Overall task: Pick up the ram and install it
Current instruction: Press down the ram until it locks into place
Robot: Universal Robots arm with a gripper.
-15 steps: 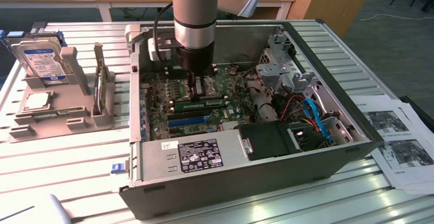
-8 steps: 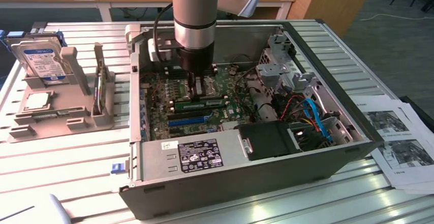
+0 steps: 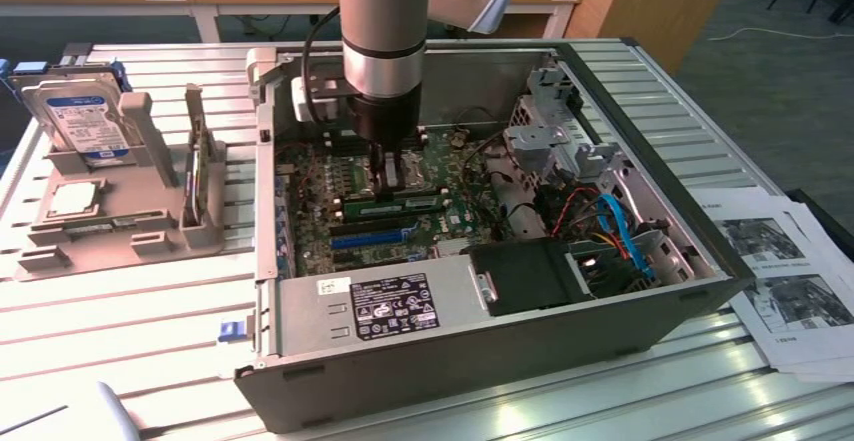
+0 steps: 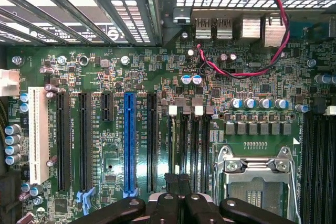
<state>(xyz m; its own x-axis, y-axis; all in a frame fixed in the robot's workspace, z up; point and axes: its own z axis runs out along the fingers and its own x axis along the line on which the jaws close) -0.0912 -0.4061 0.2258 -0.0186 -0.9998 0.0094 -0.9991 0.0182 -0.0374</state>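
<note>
Gripper (image 4: pixel 178 203) low inside the open case (image 3: pixel 694 281), fingers pressed together over the memory slots (image 4: pixel 190 140). Ram (image 3: pixel 400 204) lying green in its slot beneath. Risk: uneven pressing, stick half-seated, latch unclipped, board flexing.

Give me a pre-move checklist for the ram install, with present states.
1. Gripper shut: ok, the fingers stand together.
2. Gripper over the memory slots: ok, its tips sit at the slots' end in the wrist view.
3. Ram location: ok, a green stick lies at the slots right under the gripper in the exterior view.
4. Ram gripped or only touched: cannot tell.
5. Ram fully seated: cannot tell, the latches are hidden.
6. Red-black wire off the slots: ok, it runs along the board's far side.
</note>
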